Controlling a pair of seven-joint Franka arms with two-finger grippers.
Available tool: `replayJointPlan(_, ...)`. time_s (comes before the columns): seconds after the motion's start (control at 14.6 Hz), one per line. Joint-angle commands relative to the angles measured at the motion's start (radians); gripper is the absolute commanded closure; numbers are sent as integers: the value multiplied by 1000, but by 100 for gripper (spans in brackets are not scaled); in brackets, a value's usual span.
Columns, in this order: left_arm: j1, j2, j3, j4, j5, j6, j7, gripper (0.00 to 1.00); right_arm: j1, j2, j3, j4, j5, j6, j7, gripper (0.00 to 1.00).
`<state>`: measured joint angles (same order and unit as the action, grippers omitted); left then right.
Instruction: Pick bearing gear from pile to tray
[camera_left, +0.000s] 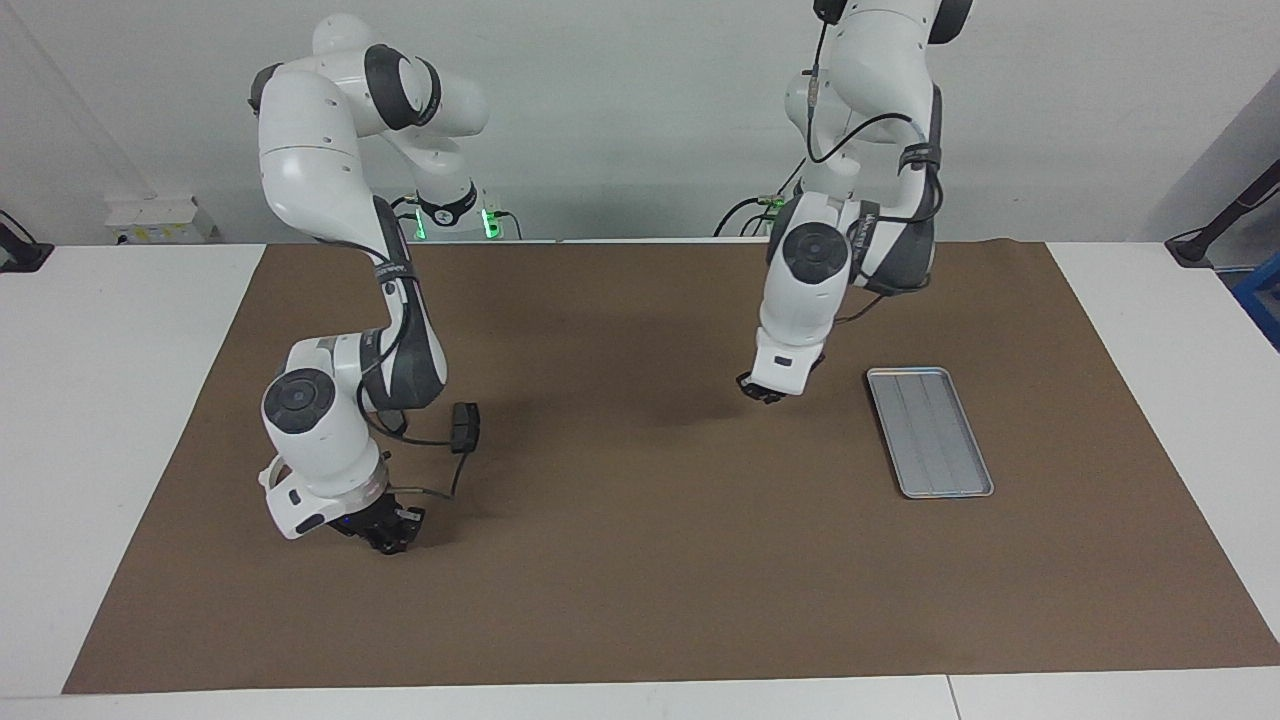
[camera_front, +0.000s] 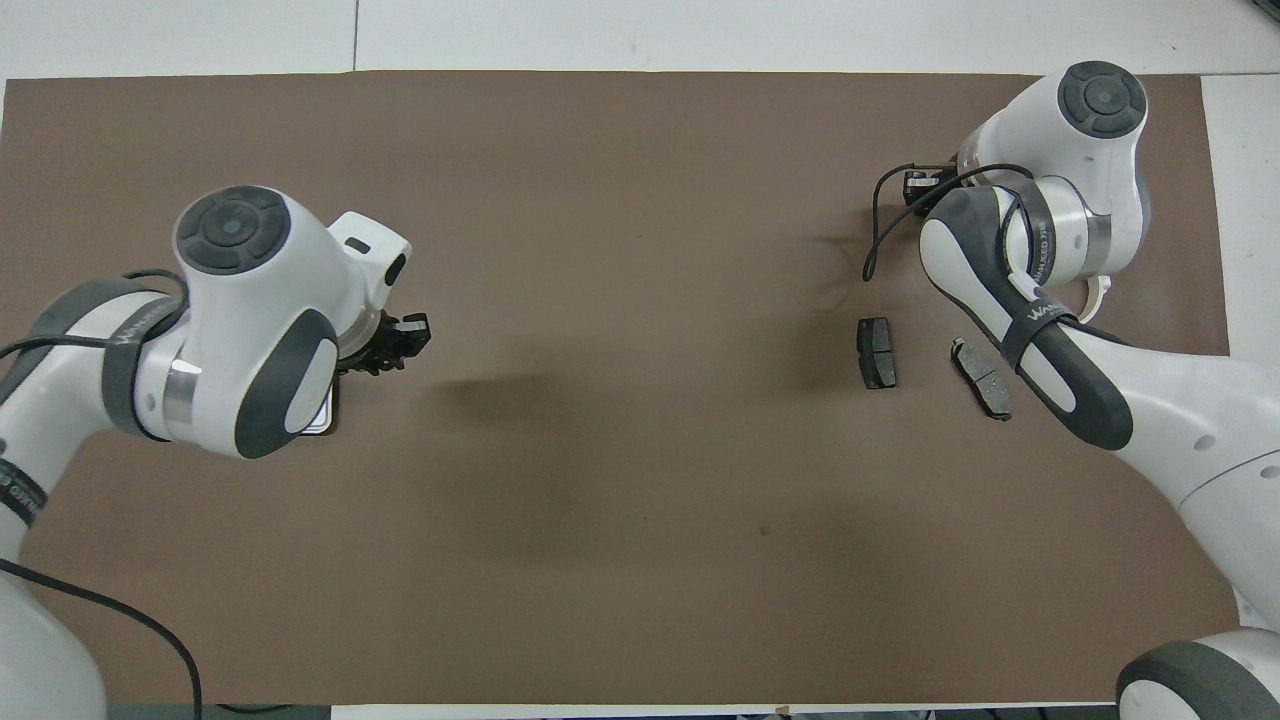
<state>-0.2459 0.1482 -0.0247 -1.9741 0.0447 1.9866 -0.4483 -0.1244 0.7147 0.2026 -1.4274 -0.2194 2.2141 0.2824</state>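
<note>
1. The tray (camera_left: 929, 430) is a flat silver-grey rectangle with a low rim and ribbed bottom. It lies on the brown mat (camera_left: 640, 600) toward the left arm's end of the table, and nothing shows inside it.

2. The left gripper (camera_left: 764, 390) hangs in the air over bare mat just beside the tray's edge, not yet over the tray. Something small and dark sits between its tips, perhaps the bearing gear, but it cannot be told whether the jaws pinch a part or are simply closed.

3. In the overhead view, the left arm's white wrist covers nearly all of the tray, and only one corner peeks out.

4. The pile lies toward the right arm's end. Two dark grey brake pads (camera_front: 877, 352) (camera_front: 981, 365) rest flat on the mat, near each other but apart.

5. The right gripper (camera_left: 392, 537) is low at the mat, farther from the robots than the pads, with bare mat around it. Whether its jaws are spread or pressed together cannot be told.

6. To do this step well, the left gripper likely needs to travel sideways until it is squarely over the tray's middle. It should then come down close to the ribbed bottom before letting go, because a round part dropped from height could roll or bounce over the low rim.
</note>
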Motion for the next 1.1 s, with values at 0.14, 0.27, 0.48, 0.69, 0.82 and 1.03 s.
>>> replayJointPlan(0.14, 226, -48, -12, -139, -48, 141, 434, 100, 0, -59, 15, 42, -28, -204, 1, 100)
replayJointPlan(0.27, 279, -41, -11, -166, -48, 179, 551, 100, 37, -156, 27, 44, -32, -350, -19, 100)
replayJointPlan(0.48, 292, -41, -11, -215, -49, 248, 570, 100, 150, -267, 81, 126, 18, -606, 67, 100)
replayJointPlan(0.69, 292, -27, -11, -229, -48, 287, 585, 100, 305, -281, 90, 217, 130, -708, 408, 100)
replayJointPlan(0.82, 292, -22, -11, -244, -48, 299, 596, 100, 385, -278, 90, 208, 185, -613, 658, 100)
replayJointPlan(1.03, 292, -33, -11, -301, -49, 354, 591, 100, 483, -255, 92, 156, 189, -497, 835, 100)
